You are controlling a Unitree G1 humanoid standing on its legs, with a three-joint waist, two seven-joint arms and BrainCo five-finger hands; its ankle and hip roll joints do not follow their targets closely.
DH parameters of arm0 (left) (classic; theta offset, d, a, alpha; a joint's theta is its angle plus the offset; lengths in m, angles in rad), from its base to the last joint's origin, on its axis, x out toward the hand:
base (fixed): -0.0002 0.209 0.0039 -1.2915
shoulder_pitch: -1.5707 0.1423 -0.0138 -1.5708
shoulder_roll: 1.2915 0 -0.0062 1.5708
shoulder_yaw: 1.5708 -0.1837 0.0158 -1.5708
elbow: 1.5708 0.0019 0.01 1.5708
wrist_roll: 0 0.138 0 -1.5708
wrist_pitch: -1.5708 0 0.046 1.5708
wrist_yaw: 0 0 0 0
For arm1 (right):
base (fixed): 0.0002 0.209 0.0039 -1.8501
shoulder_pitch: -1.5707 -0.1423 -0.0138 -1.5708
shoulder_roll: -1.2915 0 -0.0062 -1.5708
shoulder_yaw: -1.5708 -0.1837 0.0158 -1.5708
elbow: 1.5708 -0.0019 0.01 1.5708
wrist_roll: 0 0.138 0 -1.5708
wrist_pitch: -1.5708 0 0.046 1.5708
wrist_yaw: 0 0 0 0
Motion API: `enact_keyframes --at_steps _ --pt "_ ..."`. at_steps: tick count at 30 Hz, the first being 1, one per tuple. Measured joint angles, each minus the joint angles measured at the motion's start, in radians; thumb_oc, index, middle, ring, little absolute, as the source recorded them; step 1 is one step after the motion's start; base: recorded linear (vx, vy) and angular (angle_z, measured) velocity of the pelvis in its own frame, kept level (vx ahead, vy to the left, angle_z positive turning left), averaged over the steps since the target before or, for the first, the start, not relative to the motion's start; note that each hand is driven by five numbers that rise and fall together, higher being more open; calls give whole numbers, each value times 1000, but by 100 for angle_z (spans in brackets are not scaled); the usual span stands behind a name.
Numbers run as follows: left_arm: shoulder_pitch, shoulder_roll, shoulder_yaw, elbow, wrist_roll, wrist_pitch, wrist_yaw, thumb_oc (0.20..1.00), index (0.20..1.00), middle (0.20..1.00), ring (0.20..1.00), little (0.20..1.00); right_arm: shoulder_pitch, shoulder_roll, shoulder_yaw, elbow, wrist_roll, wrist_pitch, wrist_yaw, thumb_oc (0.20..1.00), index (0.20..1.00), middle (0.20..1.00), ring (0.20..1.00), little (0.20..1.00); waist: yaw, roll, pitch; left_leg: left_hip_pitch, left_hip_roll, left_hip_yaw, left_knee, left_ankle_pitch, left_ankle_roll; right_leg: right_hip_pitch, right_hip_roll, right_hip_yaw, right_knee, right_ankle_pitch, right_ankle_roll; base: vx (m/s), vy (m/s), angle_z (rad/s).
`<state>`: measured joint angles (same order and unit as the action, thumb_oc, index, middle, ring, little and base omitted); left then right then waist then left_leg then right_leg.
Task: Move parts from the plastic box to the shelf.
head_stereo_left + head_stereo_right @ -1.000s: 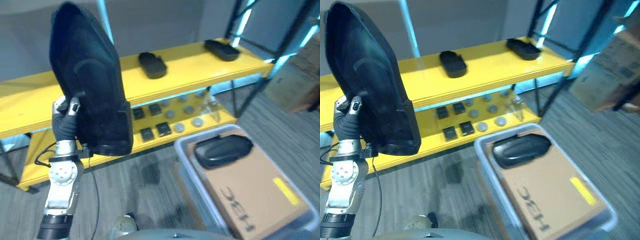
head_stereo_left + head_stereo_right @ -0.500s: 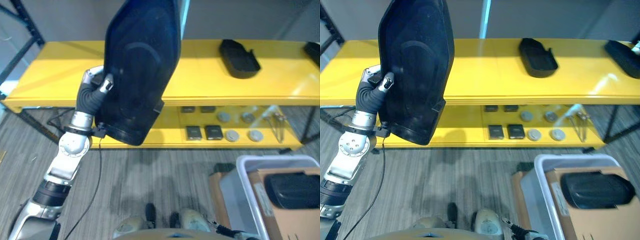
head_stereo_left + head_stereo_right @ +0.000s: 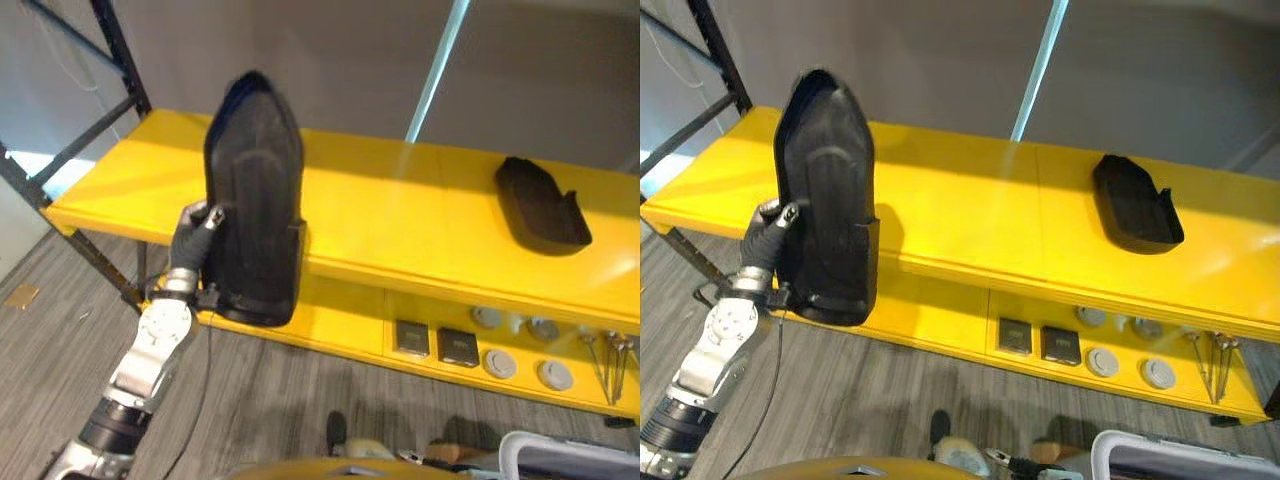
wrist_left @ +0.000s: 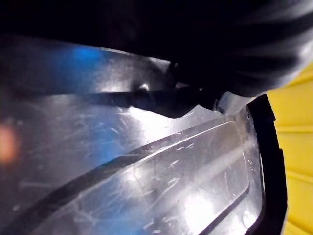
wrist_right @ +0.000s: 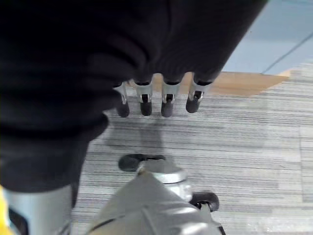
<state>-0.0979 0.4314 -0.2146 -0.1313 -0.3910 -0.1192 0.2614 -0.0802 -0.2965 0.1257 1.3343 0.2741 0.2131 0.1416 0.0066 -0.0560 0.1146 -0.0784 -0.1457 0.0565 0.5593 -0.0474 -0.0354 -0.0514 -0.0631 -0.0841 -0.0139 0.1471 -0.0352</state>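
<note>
A large black moulded part point(image 3: 252, 200) stands upright before the left half of the yellow top shelf point(image 3: 400, 205). Its lower end overlaps the shelf's front edge. My left hand point(image 3: 193, 228) is shut on the part's left edge, thumb on its face. In the left wrist view the part's glossy surface point(image 4: 146, 166) shows very close, with yellow shelf point(image 4: 298, 127) beside it. A second, smaller black part point(image 3: 1135, 202) lies on the top shelf to the right. A corner of the plastic box point(image 3: 1170, 450) shows at bottom right. My right hand point(image 5: 167, 100) hangs open over the floor.
The lower shelf carries small square black pieces point(image 3: 440, 345), round grey discs point(image 3: 520, 365) and thin metal pieces point(image 3: 610, 352). A dark rack post point(image 3: 115, 45) rises at the shelf's left end. A pale blue upright point(image 3: 435, 65) stands behind. Grey striped floor lies in front.
The camera has swung left, so the box has almost left the picture. My left hand keeps its hold, and the part now stands more upright against the shelf's left half.
</note>
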Motion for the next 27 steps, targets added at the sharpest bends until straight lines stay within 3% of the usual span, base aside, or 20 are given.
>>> enact_keyframes --at_steps 1,2,3,4,6,8,10,13,14,17,23,25,27 --pt "-1 -11 -5 12 -1 1 -3 200 200 200 200 200 -7 -10 -2 19 7 0 -6 1000 1000 1000 1000 1000 9 -2 7 -80 14 -13 116 -22 8 11 -5 22 -18 -10 0 174 67 -42" --pt "-4 -18 -6 49 0 1 -7 200 200 200 200 200 -2 -26 -12 20 16 2 -20 1000 1000 1000 1000 1000 8 20 8 -115 66 -21 56 -60 -2 42 24 31 -49 -19 -10 188 120 -45" --pt "-5 -17 -6 74 1 1 -7 200 200 200 200 200 -1 -36 -14 21 16 3 -21 1000 1000 1000 1000 1000 0 30 6 -104 102 -23 -63 -58 -8 57 39 39 -61 -25 -5 207 126 -51" --pt "-5 -15 -5 89 1 3 -4 200 200 200 200 200 -4 -47 -14 16 16 3 -21 1000 1000 1000 1000 1000 -9 40 10 -90 130 -32 -203 -42 -10 60 52 50 -63 -33 -4 158 85 -48" --pt "-30 -16 -17 113 1 4 3 200 200 200 200 200 -7 -64 -15 14 14 5 -20 1000 1000 1000 1000 1000 -32 50 21 -69 169 -60 -430 36 -45 78 63 74 -69 -37 -3 115 76 -48" --pt "-96 -22 -58 166 2 8 45 200 200 200 200 200 19 -75 -10 -10 13 10 -20 1000 1000 1000 1000 1000 -55 58 37 -17 199 -73 -579 105 -42 96 69 94 -73 -41 1 147 86 -53" --pt "-143 -28 -75 231 1 14 73 200 200 200 200 200 34 -75 -11 -28 15 8 -21 1000 1000 1000 1000 1000 -82 66 34 19 199 -78 -579 119 -40 107 67 105 -68 -45 3 126 20 -37" --pt "-205 -72 -73 325 2 32 119 200 200 200 200 200 65 -77 -10 -47 42 22 -18 1000 1000 1000 1000 1000 -132 115 27 100 205 -74 -598 136 -21 110 86 109 -67 -55 31 81 -20 -12" --pt "-216 -85 -67 345 3 45 151 200 200 200 200 200 80 -49 12 -72 32 25 -10 1000 1000 1000 1000 1000 -142 108 38 122 198 -54 -640 157 -18 104 75 118 -69 -51 59 60 -21 -20" --pt "-218 -93 -64 391 12 79 193 200 200 200 200 200 107 5 63 -100 32 29 -9 1000 1000 1000 1000 1000 -144 84 51 123 170 -35 -640 148 -1 99 43 128 -74 -51 73 45 -8 -13" --pt "-247 -107 -60 467 -1 122 250 200 200 200 200 200 117 -10 80 -104 32 21 12 1000 1000 1000 1000 1000 -153 103 65 88 149 -22 -646 136 12 52 22 147 -71 -58 98 -79 27 -5" --pt "-337 -111 -59 475 -21 123 279 200 200 200 200 200 64 -42 103 -102 32 8 13 1000 1000 1000 1000 1000 -151 123 99 21 149 -5 -642 158 16 -17 21 155 -68 -17 98 -236 11 -19" --pt "-507 -101 -51 518 -45 119 303 200 200 200 200 200 -36 -68 111 -104 34 -1 20 1000 1000 1000 1000 1000 -172 125 174 -31 150 -2 -640 180 14 -68 23 158 -69 6 104 -202 -5 -9"
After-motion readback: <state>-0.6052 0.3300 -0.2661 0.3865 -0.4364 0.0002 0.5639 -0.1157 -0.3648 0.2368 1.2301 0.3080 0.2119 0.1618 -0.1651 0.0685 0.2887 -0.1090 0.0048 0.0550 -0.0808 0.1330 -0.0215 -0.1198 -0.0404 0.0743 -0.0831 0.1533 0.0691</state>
